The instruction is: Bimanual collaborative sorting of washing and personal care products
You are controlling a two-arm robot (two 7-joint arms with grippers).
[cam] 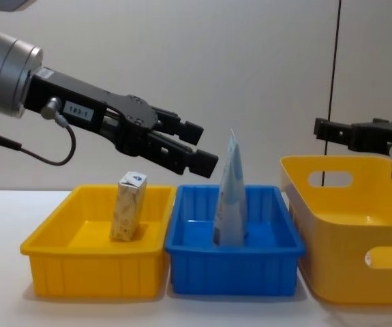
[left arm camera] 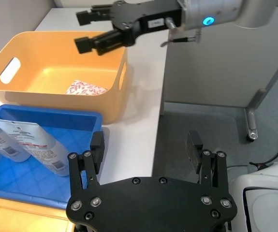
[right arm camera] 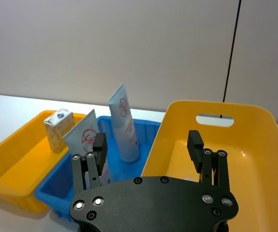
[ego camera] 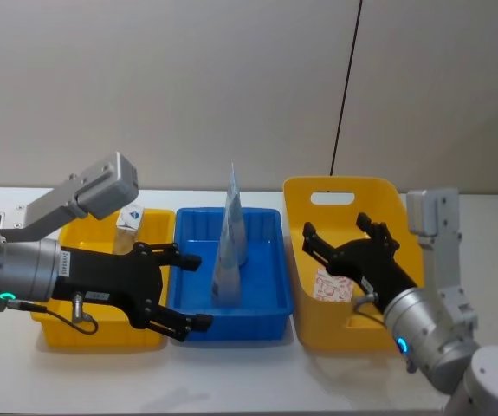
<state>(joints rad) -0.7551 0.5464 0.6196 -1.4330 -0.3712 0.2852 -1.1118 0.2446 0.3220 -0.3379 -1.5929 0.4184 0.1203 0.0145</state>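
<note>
Status: both hands empty. My left gripper [ego camera: 195, 290] is spread wide, hovering over the seam between the shallow yellow plastic tray [ego camera: 101, 336] and the blue plastic tray [ego camera: 231, 332]. My right gripper [ego camera: 337, 227] is also spread, holding nothing, above the deep yellow plastic bin with handle cut-outs [ego camera: 335, 186]. Products: two pale blue-white squeeze tubes [ego camera: 229, 247] stand cap-down in the blue tray, leaning together. A white cardboard box printed with red-orange leaves [ego camera: 331, 286] lies flat on the deep bin's floor. A small pale carton with a yellowish print [ego camera: 129, 218] stands upright at the back of the shallow tray. Every product I can see is already in a container, so I judge the sort done or nearly so; what's left is probably a check and pulling both arms back. Clearance: the three containers sit tight side by side on the white tabletop [ego camera: 231, 373]. The tubes' crimped ends reach about my left finger height and are just beside the fingertips, so a sideways swing right risks toppling them. Lift first. The deep bin's walls are high; right arm should move straight up or down.
</note>
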